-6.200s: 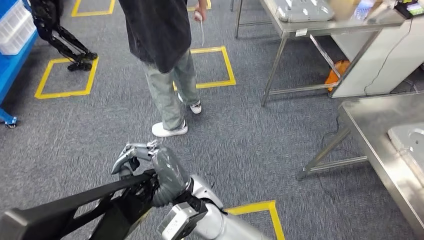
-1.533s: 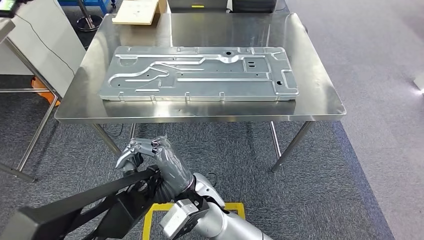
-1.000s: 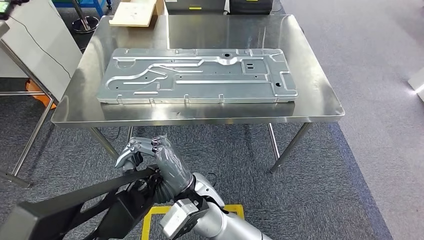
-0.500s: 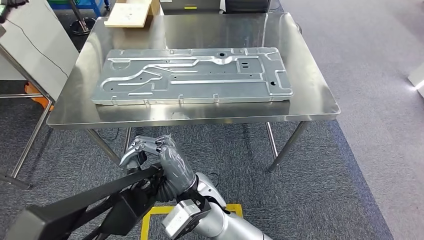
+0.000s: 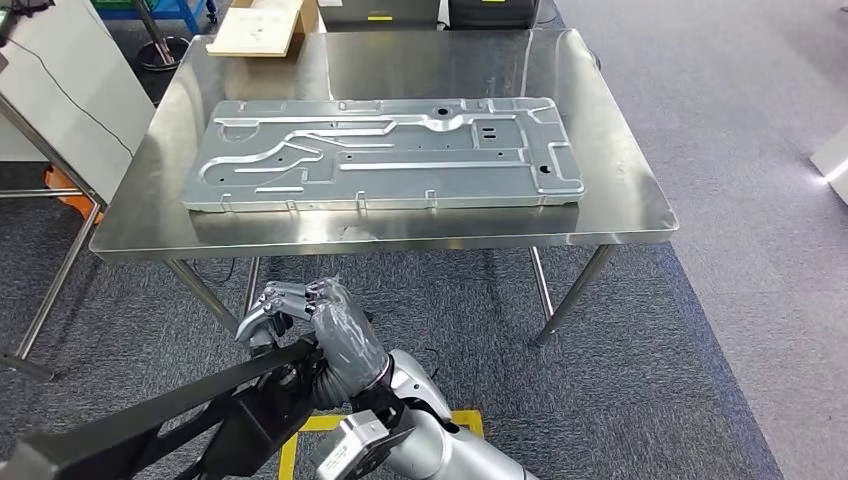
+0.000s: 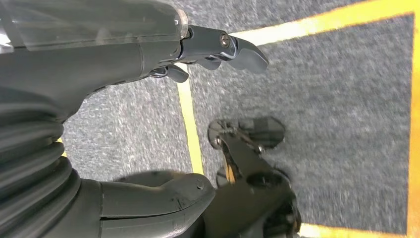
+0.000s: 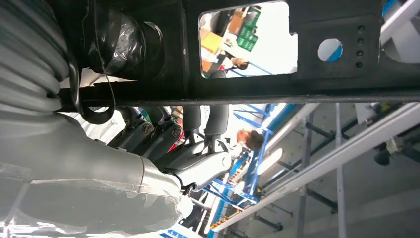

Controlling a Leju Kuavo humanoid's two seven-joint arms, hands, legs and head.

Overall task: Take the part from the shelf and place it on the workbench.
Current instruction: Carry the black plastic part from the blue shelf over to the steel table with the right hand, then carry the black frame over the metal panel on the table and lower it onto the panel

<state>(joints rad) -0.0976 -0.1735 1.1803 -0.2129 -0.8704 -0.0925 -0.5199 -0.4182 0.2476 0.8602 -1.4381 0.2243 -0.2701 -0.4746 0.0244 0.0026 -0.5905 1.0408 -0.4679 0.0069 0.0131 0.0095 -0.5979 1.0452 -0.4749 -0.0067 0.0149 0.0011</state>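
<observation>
the right hand [image 5: 318, 325] is gripping the long black part [image 5: 170, 415] with its fingers curled over the upper edge, holding it low in front of the steel workbench [image 5: 640, 205], where a large stamped metal panel [image 5: 385, 152] is already lying. the left hand [image 6: 148, 59] is hanging over the carpet, its fingers apart and holding nothing. the carry seems to be ending; next, the part needs lifting above the near edge and setting down on bare steel.

Workshop: steel workbench [image 5: 640, 215], stamped metal panel [image 5: 385, 153], yellow floor tape [image 6: 190, 124].
</observation>
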